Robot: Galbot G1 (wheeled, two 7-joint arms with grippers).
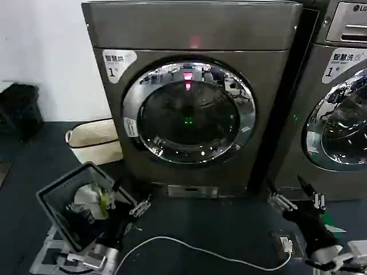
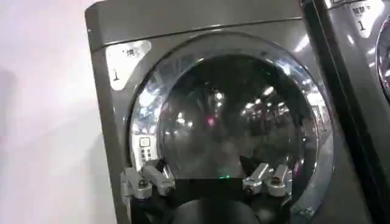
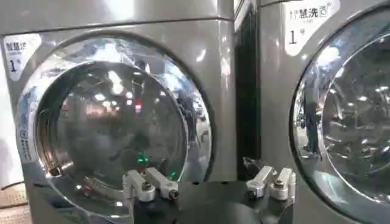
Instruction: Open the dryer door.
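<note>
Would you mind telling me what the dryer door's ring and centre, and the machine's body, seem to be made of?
The dryer door has a wide ring that looks like chrome, metal or plated plastic, mirroring room lights. Its centre looks like dark tinted glass, with faint reflections. The machine's body appears to be dark-grey painted or brushed metal with a soft sheen.

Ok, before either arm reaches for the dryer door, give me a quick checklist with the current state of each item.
1. Dryer door shut, flush with its machine: ok, not yet opened.
2. Left gripper open: ok, fingers spread, facing the door.
3. Right gripper open: ok, fingers spread, nothing held.
4. Both grippers apart from the door: ok, left gripper and right gripper sit low in front of the machines.
5. White cable on the floor out of the arms' path: cannot tell.
6. Door handle or grip point located: cannot tell, the chrome ring shows no plain handle.
</note>
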